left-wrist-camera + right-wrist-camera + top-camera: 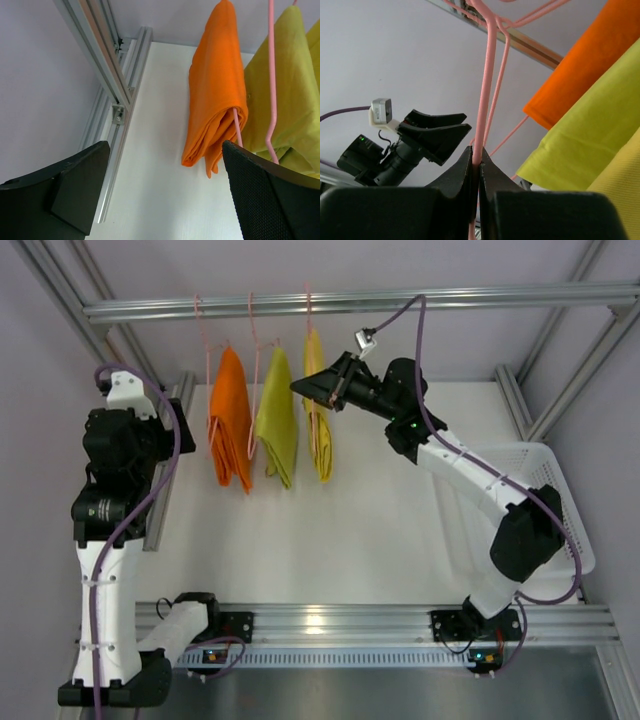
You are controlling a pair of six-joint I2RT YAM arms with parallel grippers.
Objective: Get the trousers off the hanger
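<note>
Three folded trousers hang on pink hangers from the top rail (450, 300): orange (230, 420), yellow-green (278, 420) and yellow (320, 430). My right gripper (305, 387) is raised beside the yellow pair and is shut on that pair's pink hanger wire (487, 75), which runs up from between the closed jaws (477, 155). My left gripper (170, 430) is open and empty, left of the orange trousers (215, 90) and not touching them; in its wrist view (165, 150) the table shows between its fingers. The yellow-green pair (295, 90) hangs behind a pink hanger (272, 75).
A white laundry basket (560, 500) stands on the table at the right, under the right arm. Aluminium frame posts (100, 50) stand close to the left gripper. The white table (350, 530) lies below the hanging trousers.
</note>
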